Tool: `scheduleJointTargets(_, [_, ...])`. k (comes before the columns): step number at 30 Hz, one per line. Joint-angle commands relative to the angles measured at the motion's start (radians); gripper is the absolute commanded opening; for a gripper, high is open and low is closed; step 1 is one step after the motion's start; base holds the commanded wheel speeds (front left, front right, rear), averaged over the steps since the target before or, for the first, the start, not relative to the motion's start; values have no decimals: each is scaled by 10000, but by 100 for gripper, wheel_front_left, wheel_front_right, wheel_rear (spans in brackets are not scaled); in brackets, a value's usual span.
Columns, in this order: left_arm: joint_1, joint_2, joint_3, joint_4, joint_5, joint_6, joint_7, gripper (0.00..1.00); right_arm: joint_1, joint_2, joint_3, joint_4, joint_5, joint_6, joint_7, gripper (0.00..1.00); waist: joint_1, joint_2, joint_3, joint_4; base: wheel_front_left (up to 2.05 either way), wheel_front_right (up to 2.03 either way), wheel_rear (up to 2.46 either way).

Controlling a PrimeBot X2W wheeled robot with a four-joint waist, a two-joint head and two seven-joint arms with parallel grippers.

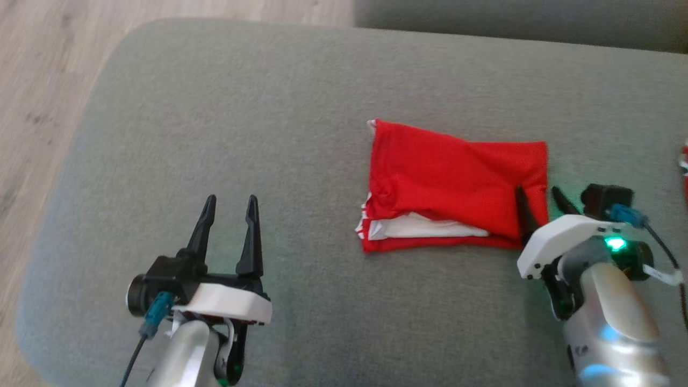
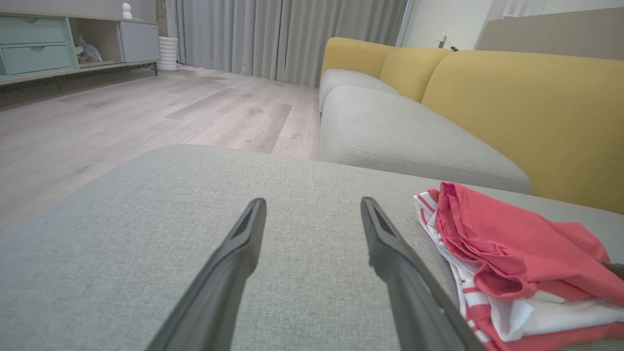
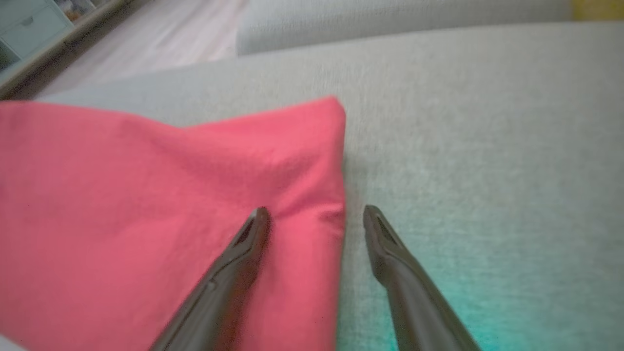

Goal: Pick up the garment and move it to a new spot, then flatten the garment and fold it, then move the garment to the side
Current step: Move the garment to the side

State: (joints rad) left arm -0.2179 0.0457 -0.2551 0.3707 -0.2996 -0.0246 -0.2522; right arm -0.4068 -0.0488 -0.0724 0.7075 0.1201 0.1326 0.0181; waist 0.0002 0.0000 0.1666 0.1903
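The garment (image 1: 457, 185) is red with white stripes inside and lies folded into a rectangle on the grey cushion (image 1: 269, 134), right of centre. My right gripper (image 1: 540, 196) stands open at its near right corner, one finger over the red cloth (image 3: 195, 195) and the other over bare cushion, nothing pinched. In the right wrist view the right gripper (image 3: 312, 212) straddles the garment's right edge. My left gripper (image 1: 231, 201) is open over bare cushion well to the left. In the left wrist view the left gripper (image 2: 312, 202) is empty and the garment (image 2: 516, 258) lies to its right.
Wooden floor (image 1: 43, 80) lies beyond the cushion's left edge and rounded far-left corner. Another red piece (image 1: 685, 166) shows at the right edge. A yellow-backed sofa (image 2: 487, 92) stands behind, a sideboard (image 2: 48, 44) across the room.
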Motion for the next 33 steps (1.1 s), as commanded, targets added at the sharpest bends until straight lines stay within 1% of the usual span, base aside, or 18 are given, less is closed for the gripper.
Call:
scheduleJointTargets(1, [-458,46,215,-272,-63,79,-95,100,-515,-14,251,289,-179,-19,264,100,-2,0,273,328,0,0,0])
scheduleJointTargets(3, [-511,46,165,-250,-89,106,-95,100,-686,-14,368,847,-256,-19,502,100,-2,0,289,388,0,0,0])
scheduleJointTargets(4, [-523,46,147,-239,-96,123,-95,100,-757,-14,412,1071,-288,-19,552,73,-2,0,282,401,0,0,0])
scheduleJointTargets(5, [-529,46,133,-225,-102,139,-95,100,-820,-14,430,1267,-346,-19,562,23,-2,0,254,406,0,0,0])
scheduleJointTargets(6, [-529,46,129,-205,-106,155,-95,100,-881,-14,455,1432,-379,-19,526,0,-2,0,217,395,0,0,0])
scheduleJointTargets(10, [-511,46,124,-161,-87,173,-95,100,-1070,-14,611,1707,-496,-19,172,0,-2,0,59,259,0,0,0])
scheduleJointTargets(13, [-465,46,150,-133,-6,153,-95,100,-1236,-14,703,1784,-846,-19,-332,0,-2,0,-166,5,0,0,0])
scheduleJointTargets(19, [-297,45,178,-159,98,141,-95,100,-1375,-28,1126,1607,-1810,-19,-977,0,-2,0,-684,-740,0,0,0])
scheduleJointTargets(22, [-149,45,171,-160,116,170,-95,100,-1410,-233,1582,1363,-2200,-19,-1049,0,-2,0,-881,-1186,0,0,0])
scheduleJointTargets(25, [-38,45,185,-188,153,184,-95,100,-1530,-728,2125,980,-2436,-19,-970,0,-2,0,-925,-1657,0,0,0])
scheduleJointTargets(27, [-13,45,203,-229,183,191,-95,100,-1626,-1195,2576,700,-2455,-19,-818,0,-2,0,-896,-1939,0,0,0])
scheduleJointTargets(30, [-10,45,227,-289,194,188,-95,100,-1754,-2192,3059,254,-2310,-19,-529,0,-2,0,-795,-2254,0,0,0])
scheduleJointTargets(33, [-131,45,233,-380,199,167,-95,100,-1963,-3278,3261,-163,-2042,-19,-226,0,-2,0,-498,-2478,0,0,0])
